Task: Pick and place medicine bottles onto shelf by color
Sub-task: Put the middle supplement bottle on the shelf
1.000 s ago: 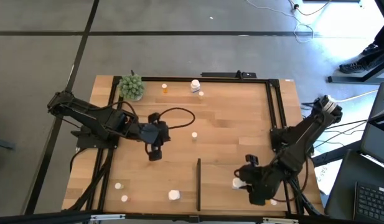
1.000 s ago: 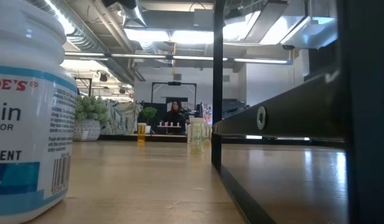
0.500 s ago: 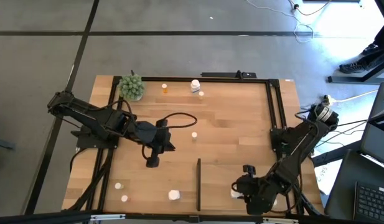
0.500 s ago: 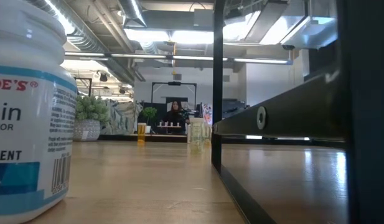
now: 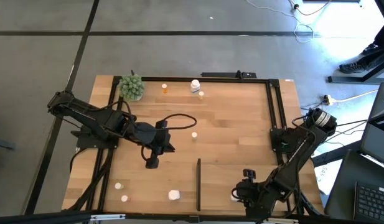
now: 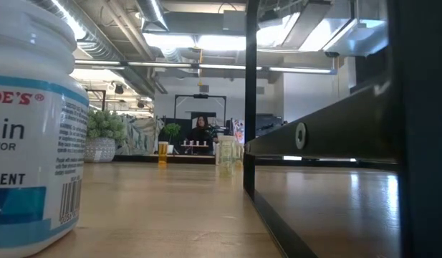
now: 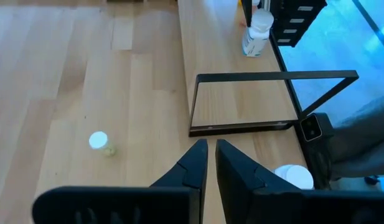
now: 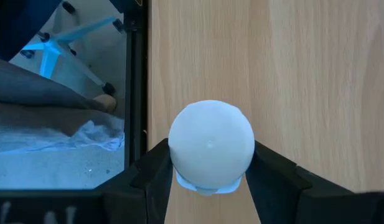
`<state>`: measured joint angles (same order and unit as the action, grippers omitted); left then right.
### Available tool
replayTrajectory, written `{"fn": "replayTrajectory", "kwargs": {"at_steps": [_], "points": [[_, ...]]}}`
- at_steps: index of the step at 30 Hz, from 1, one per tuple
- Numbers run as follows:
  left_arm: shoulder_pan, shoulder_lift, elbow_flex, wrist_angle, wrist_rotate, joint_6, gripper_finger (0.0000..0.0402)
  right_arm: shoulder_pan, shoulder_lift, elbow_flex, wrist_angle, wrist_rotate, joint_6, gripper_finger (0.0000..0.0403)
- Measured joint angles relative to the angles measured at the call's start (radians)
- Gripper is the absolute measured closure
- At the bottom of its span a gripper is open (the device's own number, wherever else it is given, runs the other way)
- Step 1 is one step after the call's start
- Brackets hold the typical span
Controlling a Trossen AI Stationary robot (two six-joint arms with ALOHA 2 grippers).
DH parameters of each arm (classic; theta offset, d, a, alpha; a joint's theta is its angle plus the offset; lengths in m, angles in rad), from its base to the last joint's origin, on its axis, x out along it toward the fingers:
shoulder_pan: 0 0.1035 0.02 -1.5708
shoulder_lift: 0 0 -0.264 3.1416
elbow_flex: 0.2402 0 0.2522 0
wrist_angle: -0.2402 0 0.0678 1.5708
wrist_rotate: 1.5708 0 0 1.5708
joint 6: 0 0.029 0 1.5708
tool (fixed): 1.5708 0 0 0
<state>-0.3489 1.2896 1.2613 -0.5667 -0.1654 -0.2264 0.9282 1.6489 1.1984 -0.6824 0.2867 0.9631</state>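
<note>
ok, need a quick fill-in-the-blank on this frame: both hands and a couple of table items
1. The right hand has its fingers closed around a ____ bottle cap.
2. The left hand hangs over the middle of the table with its fingers ____.
3. The green spiky plant ball sits at the table's far ____ corner in the high view.
4. The small bottle next to the plant ball is ____.

Missing words: white; shut; left; orange

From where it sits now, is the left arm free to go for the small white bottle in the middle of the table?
Probably yes. The left gripper is shut and empty, hovering over bare wood. The small white bottle stands alone nearby, with nothing between them. The right gripper is busy around a white bottle at the table's near right edge.
</note>
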Motion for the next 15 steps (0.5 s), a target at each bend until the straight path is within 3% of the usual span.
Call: {"fn": "replayTrajectory", "kwargs": {"at_steps": [15], "points": [[-0.001, 0.000, 0.000, 0.000, 0.000, -0.002, 0.0374, -0.002, 0.002, -0.002, -0.005, -0.030, -0.028, 0.0202]]}}
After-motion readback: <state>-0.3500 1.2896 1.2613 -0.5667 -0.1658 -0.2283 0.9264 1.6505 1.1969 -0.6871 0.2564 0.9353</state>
